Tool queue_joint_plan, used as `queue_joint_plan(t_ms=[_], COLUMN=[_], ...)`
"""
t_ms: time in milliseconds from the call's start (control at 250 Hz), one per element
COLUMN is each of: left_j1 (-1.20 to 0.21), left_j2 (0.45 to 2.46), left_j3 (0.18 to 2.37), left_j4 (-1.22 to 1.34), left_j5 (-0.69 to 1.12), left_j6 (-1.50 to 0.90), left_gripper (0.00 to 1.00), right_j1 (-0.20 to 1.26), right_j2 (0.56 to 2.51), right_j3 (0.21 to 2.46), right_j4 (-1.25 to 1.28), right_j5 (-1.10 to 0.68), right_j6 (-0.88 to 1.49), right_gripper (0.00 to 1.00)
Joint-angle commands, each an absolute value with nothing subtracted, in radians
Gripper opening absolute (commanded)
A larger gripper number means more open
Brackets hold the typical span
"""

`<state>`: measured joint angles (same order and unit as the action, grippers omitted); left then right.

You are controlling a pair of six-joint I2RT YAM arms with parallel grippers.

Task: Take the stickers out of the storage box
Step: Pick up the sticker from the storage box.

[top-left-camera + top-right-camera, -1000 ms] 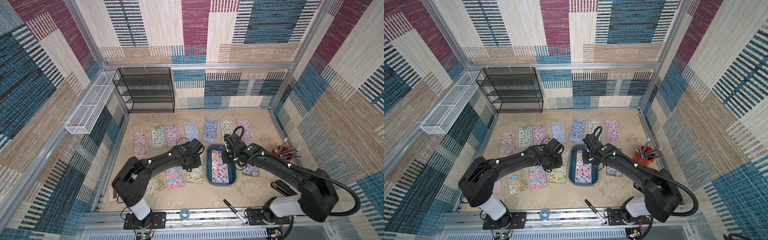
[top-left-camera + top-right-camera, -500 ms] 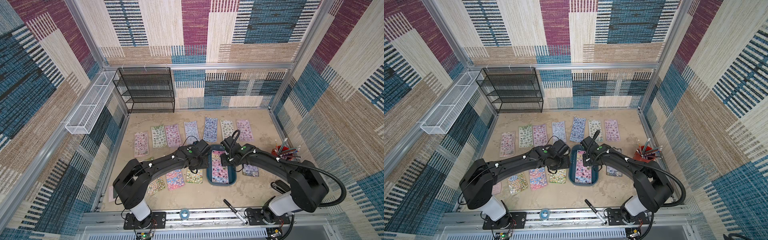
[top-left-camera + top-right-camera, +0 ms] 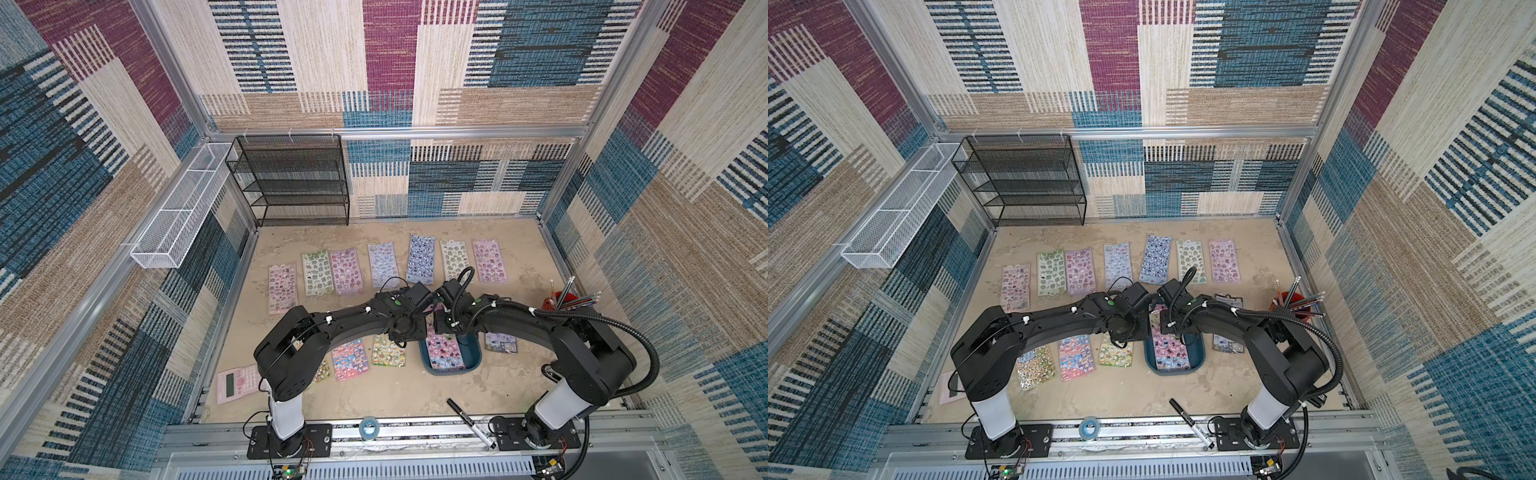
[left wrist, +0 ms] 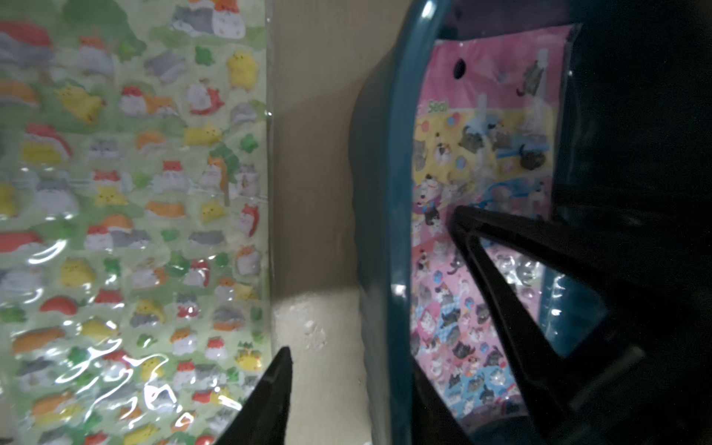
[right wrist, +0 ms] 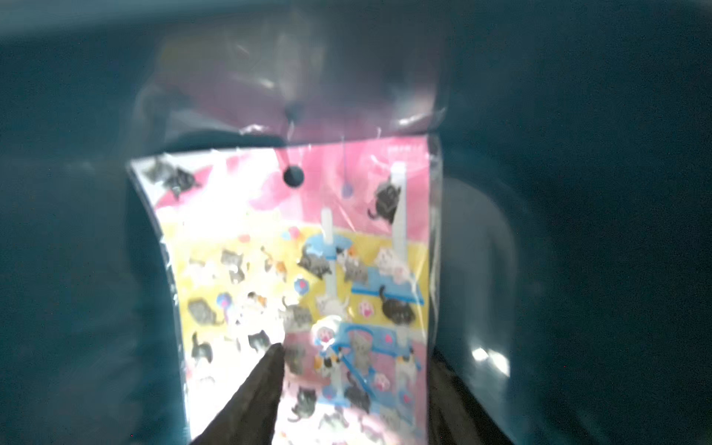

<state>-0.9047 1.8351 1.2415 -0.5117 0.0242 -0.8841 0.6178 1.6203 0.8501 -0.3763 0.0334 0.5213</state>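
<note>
The storage box (image 3: 473, 360) (image 3: 1198, 354) is a teal tray at the front middle of the table. A pink cat sheet of stickers (image 3: 445, 355) (image 5: 346, 269) lies in it. My left gripper (image 4: 348, 360) is open and straddles the box's left wall (image 4: 379, 231): one finger over the bare table, the other inside the box. My right gripper (image 5: 356, 348) is open inside the box, with one finger over the pink sheet and the other at its edge. A green sheet (image 4: 135, 215) (image 3: 388, 351) lies on the table just left of the box. Several more sheets (image 3: 382, 270) lie in a back row.
A black mesh rack (image 3: 299, 183) and a white wire basket (image 3: 178, 208) stand at the back left. A red cup of pencils (image 3: 569, 299) is at the right. A marker (image 3: 469, 422), a tape roll (image 3: 368, 427) and a pink calculator (image 3: 237, 384) lie near the front edge.
My left gripper has moved right, from over the green sheet to the box's left wall. My right gripper has moved down into the box, and the two wrists now nearly meet.
</note>
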Motion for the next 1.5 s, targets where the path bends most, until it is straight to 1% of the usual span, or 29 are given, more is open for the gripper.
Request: queue_joint_plan(t_ms=[0, 80, 144, 212, 244, 288, 348, 512, 556, 584, 664, 708, 816, 992, 1080, 1256, 1400, 1496], left_j1=[-0.905, -0.905, -0.904, -0.904, -0.905, -0.905, -0.904, -0.905, -0.905, -0.905, -0.905, -0.904, -0.903, -0.901, -0.9, -0.89, -0.851, -0.816], left_j2=[1.849, 1.861, 1.873, 1.888, 1.892, 1.897, 1.896, 1.887, 1.885, 1.883, 1.871, 1.86, 1.821, 1.753, 1.719, 1.635, 1.519, 1.442], left_j3=[1.244, 1.244, 1.252, 1.262, 1.265, 1.271, 1.275, 1.279, 1.281, 1.281, 1.284, 1.287, 1.3, 1.306, 1.297, 1.259, 1.187, 1.144], left_j4=[-0.501, -0.491, -0.491, -0.491, -0.489, -0.491, -0.491, -0.496, -0.498, -0.497, -0.503, -0.507, -0.528, -0.546, -0.537, -0.499, -0.393, -0.319], left_j5=[0.029, 0.028, 0.034, 0.048, 0.052, 0.055, 0.058, 0.053, 0.054, 0.055, 0.058, 0.055, 0.04, 0.013, 0.015, 0.028, 0.061, 0.106], left_j6=[-0.872, -0.868, -0.865, -0.864, -0.864, -0.864, -0.864, -0.861, -0.863, -0.863, -0.863, -0.861, -0.85, -0.838, -0.834, -0.835, -0.801, -0.764], left_gripper=[0.36, 0.33, 0.26, 0.25, 0.24, 0.24, 0.24, 0.25, 0.26, 0.29, 0.44, 0.5, 0.59, 0.69, 0.73, 0.74, 0.73, 0.73], right_j1=[0.616, 0.606, 0.593, 0.576, 0.57, 0.561, 0.55, 0.531, 0.531, 0.529, 0.525, 0.522, 0.522, 0.514, 0.508, 0.497, 0.484, 0.479], right_j2=[1.601, 1.565, 1.53, 1.5, 1.485, 1.467, 1.45, 1.414, 1.403, 1.394, 1.361, 1.346, 1.313, 1.262, 1.237, 1.191, 1.171, 1.172], right_j3=[0.788, 0.735, 0.696, 0.663, 0.649, 0.632, 0.61, 0.601, 0.606, 0.609, 0.635, 0.66, 0.732, 0.823, 0.855, 0.925, 0.998, 1.053], right_j4=[-0.303, -0.237, -0.192, -0.153, -0.137, -0.114, -0.095, -0.092, -0.096, -0.102, -0.133, -0.165, -0.262, -0.381, -0.426, -0.492, -0.493, -0.481], right_j5=[-0.107, -0.161, -0.211, -0.257, -0.276, -0.293, -0.307, -0.316, -0.316, -0.314, -0.295, -0.278, -0.218, -0.141, -0.115, -0.084, -0.159, -0.253], right_j6=[0.596, 0.631, 0.657, 0.682, 0.694, 0.708, 0.724, 0.727, 0.724, 0.724, 0.71, 0.695, 0.652, 0.598, 0.583, 0.544, 0.483, 0.44], right_gripper=[0.52, 0.48, 0.45, 0.39, 0.35, 0.24, 0.13, 0.0, 0.0, 0.0, 0.0, 0.0, 0.0, 0.0, 0.0, 0.0, 0.0, 0.0])
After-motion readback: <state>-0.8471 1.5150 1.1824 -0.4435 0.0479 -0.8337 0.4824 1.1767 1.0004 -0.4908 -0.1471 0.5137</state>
